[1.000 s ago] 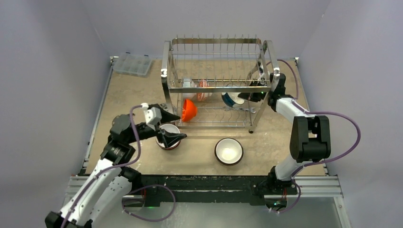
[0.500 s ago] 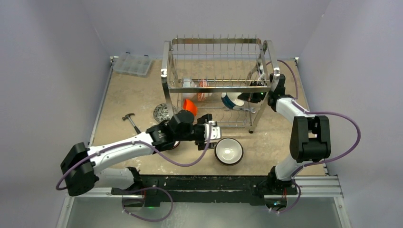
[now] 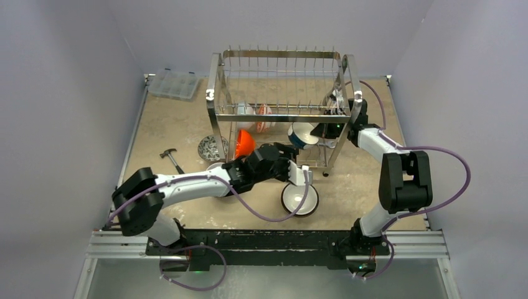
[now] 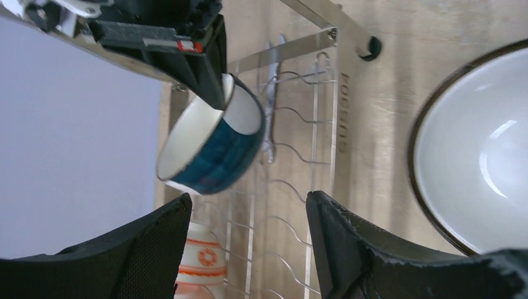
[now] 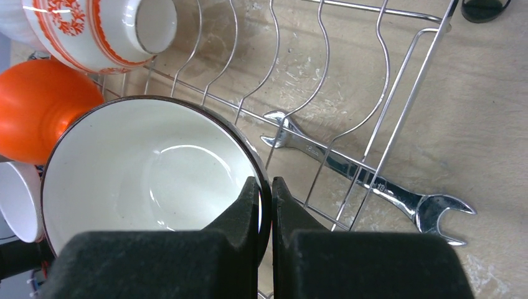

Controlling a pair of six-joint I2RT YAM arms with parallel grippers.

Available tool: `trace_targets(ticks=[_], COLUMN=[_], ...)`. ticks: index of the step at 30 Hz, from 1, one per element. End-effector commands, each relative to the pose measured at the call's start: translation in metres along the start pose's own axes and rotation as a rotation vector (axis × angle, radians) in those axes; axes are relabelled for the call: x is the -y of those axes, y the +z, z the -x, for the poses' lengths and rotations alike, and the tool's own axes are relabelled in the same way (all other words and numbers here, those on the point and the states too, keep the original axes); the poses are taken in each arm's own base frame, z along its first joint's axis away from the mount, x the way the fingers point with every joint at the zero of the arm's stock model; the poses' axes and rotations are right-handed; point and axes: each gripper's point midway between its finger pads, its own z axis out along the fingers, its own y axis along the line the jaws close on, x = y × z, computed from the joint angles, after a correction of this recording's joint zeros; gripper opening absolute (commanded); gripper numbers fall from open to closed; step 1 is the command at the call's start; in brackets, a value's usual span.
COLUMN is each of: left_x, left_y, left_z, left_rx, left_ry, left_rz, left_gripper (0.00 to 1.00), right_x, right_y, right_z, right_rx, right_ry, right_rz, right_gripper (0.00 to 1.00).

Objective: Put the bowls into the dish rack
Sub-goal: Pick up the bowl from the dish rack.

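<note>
The metal wire dish rack [image 3: 280,115] stands at the back middle. My right gripper [image 5: 266,184] is shut on the rim of a bowl, white inside and dark blue outside [image 5: 143,180], holding it tilted above the lower tier [image 3: 302,134]. An orange bowl [image 3: 244,143], a red-and-white patterned bowl [image 3: 266,118] and a white bowl [image 3: 246,112] sit in the rack. My left gripper [image 4: 248,199] is open and empty, reaching across just above a dark-rimmed white bowl [image 3: 299,199] on the table; that bowl shows at the right of the left wrist view [image 4: 479,149].
A wrench [image 5: 367,177] lies on the table under the rack's lower wires. A hammer [image 3: 169,157] and a round patterned dish [image 3: 210,148] lie left of the rack. A clear compartment box [image 3: 174,84] sits at the back left.
My left arm has swung right, from the bowl at front left to over the white bowl at front right. My right gripper has lowered the blue bowl a little.
</note>
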Motion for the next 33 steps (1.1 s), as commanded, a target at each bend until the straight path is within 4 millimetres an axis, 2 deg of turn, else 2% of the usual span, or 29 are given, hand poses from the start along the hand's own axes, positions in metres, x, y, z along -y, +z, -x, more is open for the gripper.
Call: trace_targets(ticks=[1, 7, 10, 14, 20, 22, 25, 30, 31, 33], left_x=[-0.041, -0.024, -0.014, -0.012, -0.020, -0.025, -0.028, -0.034, -0.035, -0.037], left_y=[0.025, 0.067, 0.082, 0.095, 0.104, 0.107, 0.108, 0.104, 0.103, 0.100], left_z=[0.024, 0.008, -0.002, -0.008, -0.022, -0.025, -0.029, -0.026, -0.025, -0.019], left_rx=[-0.004, -0.111, -0.163, -0.195, -0.233, -0.246, -0.263, -0.249, -0.239, -0.200], left_ry=[0.150, 0.253, 0.277, 0.294, 0.314, 0.310, 0.313, 0.296, 0.281, 0.243], left_rz=[0.069, -0.078, -0.154, -0.177, -0.148, -0.129, -0.122, -0.099, -0.092, -0.084], left_gripper=[0.66, 0.66, 0.66, 0.63, 0.40, 0.26, 0.00, 0.00, 0.00, 0.00], right_x=[-0.021, -0.019, -0.020, -0.025, -0.030, -0.031, -0.032, -0.035, -0.036, -0.038], right_y=[-0.006, -0.010, -0.013, -0.016, -0.018, -0.019, -0.020, -0.022, -0.023, -0.024], right_z=[0.034, 0.037, 0.039, 0.042, 0.043, 0.044, 0.045, 0.048, 0.047, 0.047], right_rx=[0.076, 0.086, 0.092, 0.102, 0.108, 0.111, 0.114, 0.124, 0.124, 0.127], right_ry=[-0.093, -0.115, -0.128, -0.141, -0.151, -0.153, -0.157, -0.160, -0.157, -0.146], right_rz=[0.014, -0.017, -0.017, -0.005, 0.011, 0.014, 0.015, 0.020, 0.026, 0.031], right_gripper=[0.00, 0.00, 0.00, 0.00, 0.00, 0.00, 0.00, 0.00, 0.03, 0.14])
